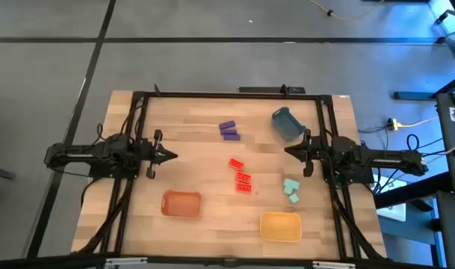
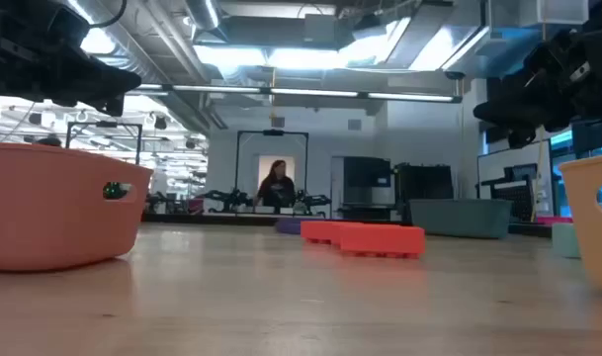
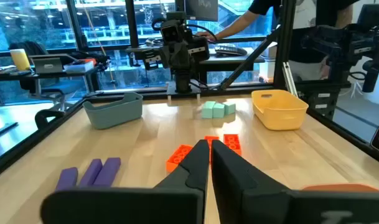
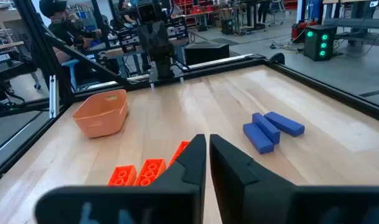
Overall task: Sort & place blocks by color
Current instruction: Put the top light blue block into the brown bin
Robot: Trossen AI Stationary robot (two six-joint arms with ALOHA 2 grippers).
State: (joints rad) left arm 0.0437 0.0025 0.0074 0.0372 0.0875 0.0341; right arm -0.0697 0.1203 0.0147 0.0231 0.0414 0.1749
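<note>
Wood table, black-framed, fills the high view's centre. Orange tray at lower left of centre; yellow tray lower right — well apart. Blue-grey bin upper right, standing upright. Low view — a person stands far back, mid-frame.

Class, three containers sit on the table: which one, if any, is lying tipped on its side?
None: the blue-grey bin at the far edge, beside the right arm, and the orange tray and yellow tray stand upright, openings facing up.
</note>
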